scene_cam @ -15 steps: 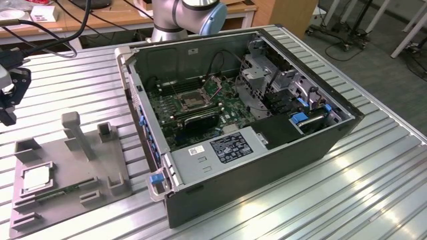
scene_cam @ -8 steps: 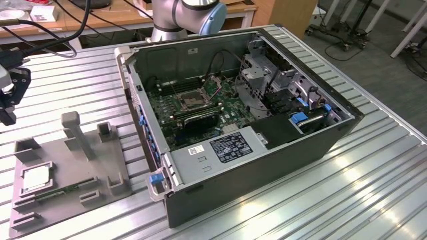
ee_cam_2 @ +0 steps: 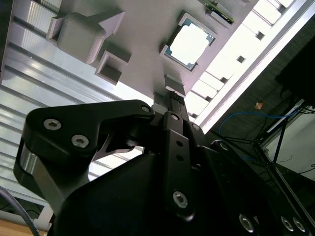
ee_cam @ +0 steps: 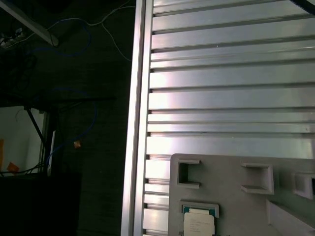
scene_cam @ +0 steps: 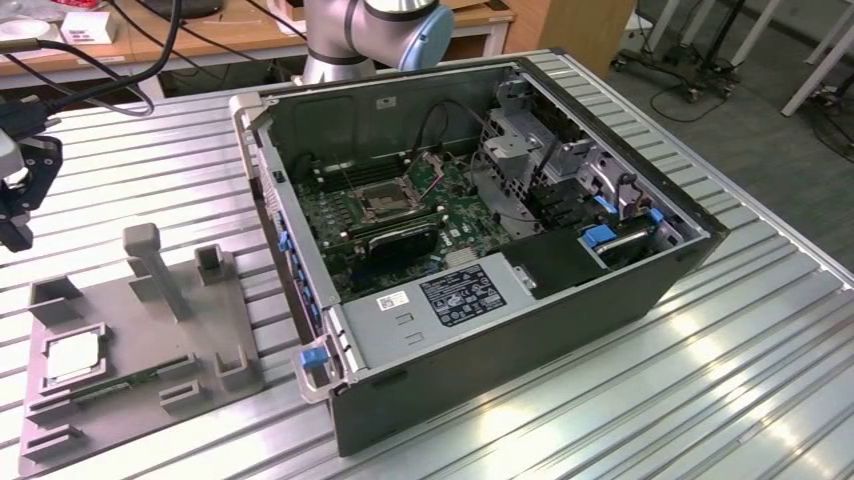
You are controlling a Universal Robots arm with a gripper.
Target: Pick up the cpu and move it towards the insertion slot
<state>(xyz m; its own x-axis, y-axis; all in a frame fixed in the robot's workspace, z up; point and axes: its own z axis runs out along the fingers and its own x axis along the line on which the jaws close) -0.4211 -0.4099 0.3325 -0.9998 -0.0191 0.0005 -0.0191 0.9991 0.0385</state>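
There is one small, thin, square chip with a silvery-white top, the cpu. It shows in both wrist views too. There is one flat grey plastic tray and one narrow green circuit strip. There is one big black computer case with its side open. Inside it is one square dark insertion slot with a shiny metal frame. There is one ribbed silver metal counter. There is one grey robot arm with a blue cap, and one black end effector.
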